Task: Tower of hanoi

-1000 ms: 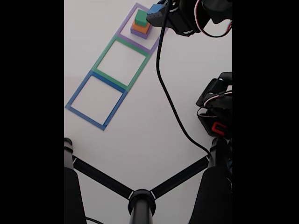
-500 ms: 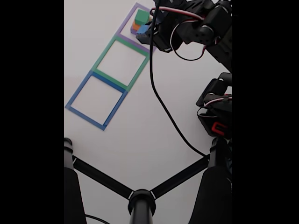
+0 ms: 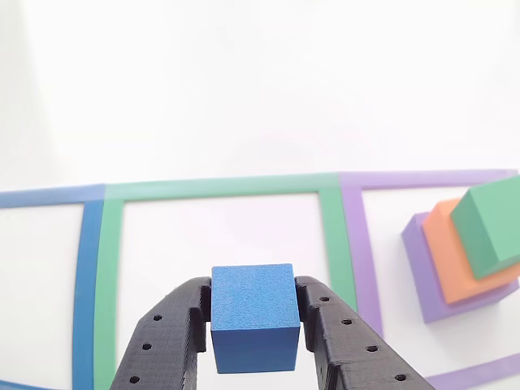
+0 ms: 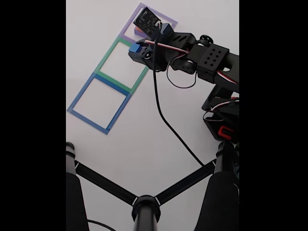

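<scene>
Blue cube — smallest block, clamped between the two black fingers of the gripper; faces square to the jaws, no long axis; held above the green tape square on the white worktop. In the fixed view the gripper sits over the same square's upper edge.

Stack in the purple tape square — purple block at the bottom, orange block on it, green block on top; edges roughly parallel.

Blue tape square — adjoins the green one.
</scene>
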Available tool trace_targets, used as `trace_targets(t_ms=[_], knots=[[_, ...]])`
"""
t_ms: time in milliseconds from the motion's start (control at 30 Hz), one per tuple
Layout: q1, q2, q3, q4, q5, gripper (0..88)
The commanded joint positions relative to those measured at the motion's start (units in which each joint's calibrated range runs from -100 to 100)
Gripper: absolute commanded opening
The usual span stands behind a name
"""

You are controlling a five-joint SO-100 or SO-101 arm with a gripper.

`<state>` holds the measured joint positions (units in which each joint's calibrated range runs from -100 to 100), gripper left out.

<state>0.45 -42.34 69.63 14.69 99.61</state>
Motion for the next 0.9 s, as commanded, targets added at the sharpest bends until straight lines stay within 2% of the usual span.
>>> trace_targets(t_ms=[0, 333, 500, 867], knots=[[-0.5, 3.4, 5.8, -16.8, 0.4, 2.3], [-1.9, 25.7, 12.0, -50.4, 0.4, 2.7], [-1.9, 36.8, 10.6, -60.9, 0.4, 2.9], [-2.8, 54.1, 5.1, -75.3, 0.4, 3.4]])
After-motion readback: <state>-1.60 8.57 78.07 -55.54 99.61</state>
